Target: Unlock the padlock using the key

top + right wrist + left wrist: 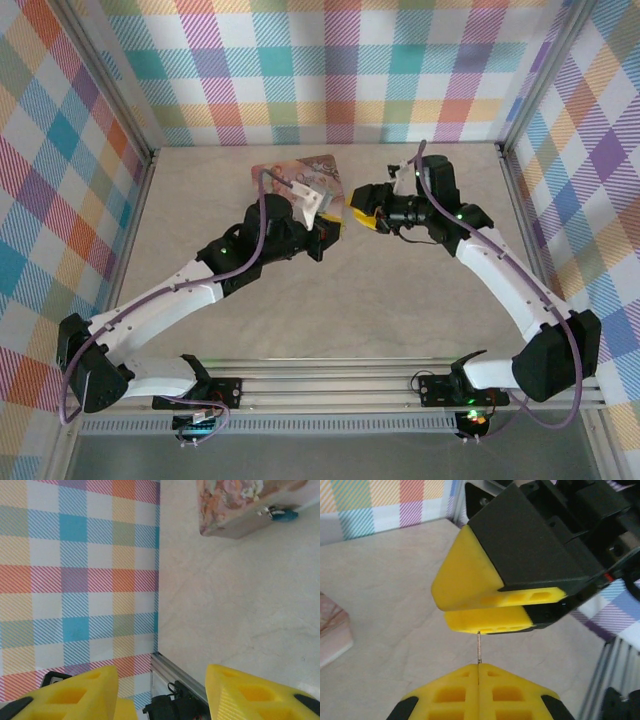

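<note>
We see bare table (400, 300) near the bases, with plaid walls closing three sides. Both arms reach to mid-table, tips nearly meeting. The left gripper (478, 667) pinches the thin key (479, 647); the right gripper (161, 670) gapes, empty. The padlock (286, 515) sits at the side of the pink tin (230, 500).
</note>
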You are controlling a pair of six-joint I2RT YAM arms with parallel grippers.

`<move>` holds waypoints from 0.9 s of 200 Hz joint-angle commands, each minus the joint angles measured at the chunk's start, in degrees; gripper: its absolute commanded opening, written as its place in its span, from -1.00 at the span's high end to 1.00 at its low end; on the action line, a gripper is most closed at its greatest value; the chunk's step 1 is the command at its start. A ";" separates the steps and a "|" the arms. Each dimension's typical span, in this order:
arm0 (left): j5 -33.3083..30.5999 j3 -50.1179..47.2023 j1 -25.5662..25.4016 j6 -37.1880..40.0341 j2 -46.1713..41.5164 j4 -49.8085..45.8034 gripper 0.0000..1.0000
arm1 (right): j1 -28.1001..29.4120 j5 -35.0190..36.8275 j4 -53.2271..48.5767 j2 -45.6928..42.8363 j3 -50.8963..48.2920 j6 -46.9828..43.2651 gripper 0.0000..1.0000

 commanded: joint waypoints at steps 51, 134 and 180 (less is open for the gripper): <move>-4.05 5.02 -1.47 8.84 4.02 -4.45 1.00 | 1.62 -0.68 -3.47 2.58 2.12 0.45 0.12; -5.31 9.59 -3.69 16.49 8.26 -11.21 1.00 | 1.96 0.58 -4.41 4.15 2.32 -2.42 1.00; -2.25 16.84 -3.75 15.99 13.51 -18.39 0.67 | 1.43 0.19 -1.47 3.33 3.48 -15.62 1.00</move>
